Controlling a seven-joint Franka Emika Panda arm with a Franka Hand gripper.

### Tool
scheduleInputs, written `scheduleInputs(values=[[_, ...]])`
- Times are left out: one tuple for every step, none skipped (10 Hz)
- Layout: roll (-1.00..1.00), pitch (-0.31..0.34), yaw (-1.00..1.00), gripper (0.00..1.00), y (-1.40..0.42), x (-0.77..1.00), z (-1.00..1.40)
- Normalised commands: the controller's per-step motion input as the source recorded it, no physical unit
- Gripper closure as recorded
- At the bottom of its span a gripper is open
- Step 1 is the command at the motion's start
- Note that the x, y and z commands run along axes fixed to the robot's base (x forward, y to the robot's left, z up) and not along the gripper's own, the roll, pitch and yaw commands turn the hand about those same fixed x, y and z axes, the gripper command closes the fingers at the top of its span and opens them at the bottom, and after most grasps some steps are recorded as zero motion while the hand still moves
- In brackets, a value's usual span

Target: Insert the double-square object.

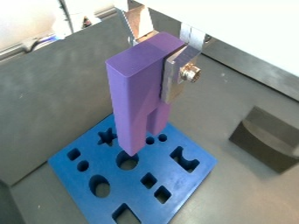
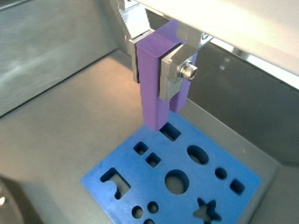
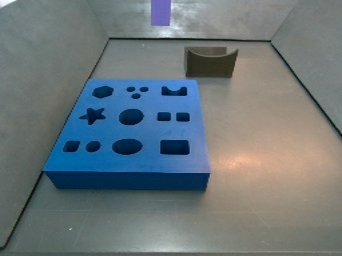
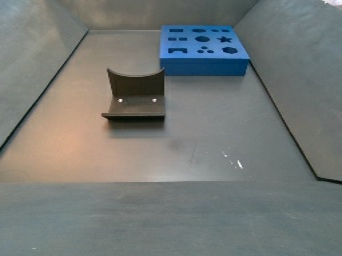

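The double-square object [image 1: 135, 96] is a tall purple peg of two joined square columns. It hangs upright, clamped between my gripper's [image 1: 158, 54] silver fingers [image 1: 176, 79]. Both wrist views show it, and in the other one the gripper [image 2: 156, 57] is shut on the peg [image 2: 152, 92] near its upper end. Its lower end hovers clear above the blue block with shaped holes [image 1: 187, 184], also seen from the wrist [image 2: 122, 179]. In a side view only the peg's lower end [image 3: 162, 12] shows, high over the block [image 3: 134, 172]. The block lies at the far end in the other side view [image 4: 203, 66].
A dark olive curved-top holder [image 3: 210, 62] stands on the grey floor beyond the blue block, also seen in a side view [image 4: 134, 95] and a wrist view [image 1: 267, 138]. Grey walls [image 3: 40, 60] enclose the floor on all sides.
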Motion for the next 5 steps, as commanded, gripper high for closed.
scheduleInputs(values=[[0.0,-0.03,-1.0,1.0,0.0,0.0,-0.44],[0.0,-0.02,-1.0,1.0,0.0,0.0,-0.48],[0.0,-0.019,-1.0,1.0,0.0,0.0,-0.49],[0.0,-0.054,-1.0,1.0,0.0,0.0,-0.5],[0.0,-0.077,-1.0,1.0,0.0,0.08,-0.62]])
